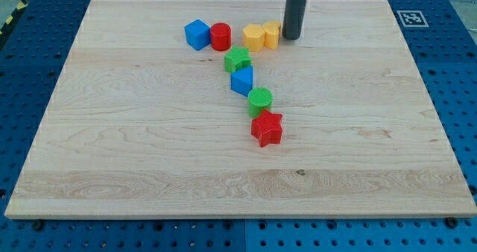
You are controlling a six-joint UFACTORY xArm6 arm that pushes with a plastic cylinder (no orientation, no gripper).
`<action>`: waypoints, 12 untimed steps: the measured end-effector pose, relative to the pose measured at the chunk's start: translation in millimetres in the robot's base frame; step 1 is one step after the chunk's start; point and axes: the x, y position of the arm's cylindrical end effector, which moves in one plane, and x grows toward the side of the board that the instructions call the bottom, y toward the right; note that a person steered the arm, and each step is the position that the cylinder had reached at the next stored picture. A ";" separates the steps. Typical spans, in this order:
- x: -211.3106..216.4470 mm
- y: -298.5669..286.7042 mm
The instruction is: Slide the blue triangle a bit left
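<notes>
The blue triangle (242, 80) lies near the middle of the wooden board (134, 147), between a green star (237, 59) above it and a green cylinder (260, 100) below it. My tip (291, 37) rests near the view's top, just right of a yellow block (271, 33). It is well above and to the right of the blue triangle, apart from it.
A blue cube (197, 34), a red cylinder (220, 37) and a yellow hexagon (254, 37) form a row near the view's top. A red star (267, 128) sits below the green cylinder. A fiducial tag (411, 18) is at the top right corner.
</notes>
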 end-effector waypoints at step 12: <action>119.1 39.6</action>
